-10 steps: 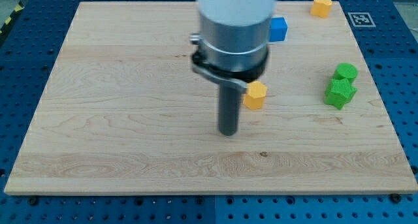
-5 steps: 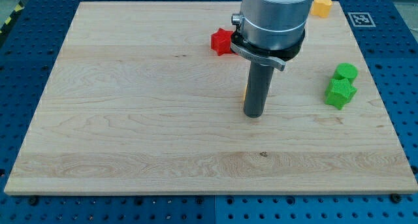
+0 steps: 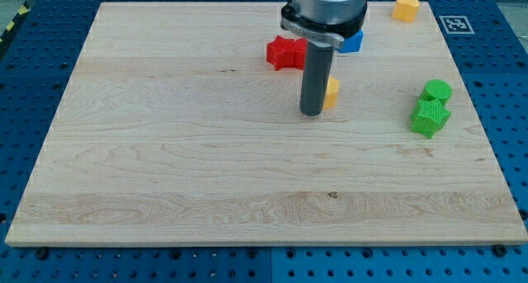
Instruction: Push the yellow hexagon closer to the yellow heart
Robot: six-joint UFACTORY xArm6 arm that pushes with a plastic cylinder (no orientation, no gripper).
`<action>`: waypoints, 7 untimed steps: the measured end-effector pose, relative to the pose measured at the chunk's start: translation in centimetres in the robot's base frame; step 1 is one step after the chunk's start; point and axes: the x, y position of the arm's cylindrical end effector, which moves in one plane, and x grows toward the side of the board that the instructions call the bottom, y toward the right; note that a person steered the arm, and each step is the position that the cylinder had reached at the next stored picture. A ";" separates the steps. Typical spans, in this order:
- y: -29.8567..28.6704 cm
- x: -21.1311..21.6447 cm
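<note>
My tip (image 3: 311, 114) rests on the wooden board (image 3: 165, 151), right of centre. The yellow hexagon (image 3: 332, 93) sits just to the right of the rod and touches it or nearly so; the rod hides its left part. The other yellow block (image 3: 405, 7), which I take for the heart, lies at the board's top right corner, well up and to the right of the hexagon.
A red block (image 3: 284, 52) lies just left of the rod, above the tip. A blue block (image 3: 354, 42) is partly hidden behind the arm. A green round block (image 3: 436, 91) and a green ridged block (image 3: 429, 118) sit together near the right edge.
My tip has moved right and then up the view. The yellow hexagon has shifted up the view and a little to the right, nearer the top right corner.
</note>
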 end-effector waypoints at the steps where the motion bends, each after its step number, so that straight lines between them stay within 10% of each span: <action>1: 2.4 -1.1; 7: 5.5 -11.9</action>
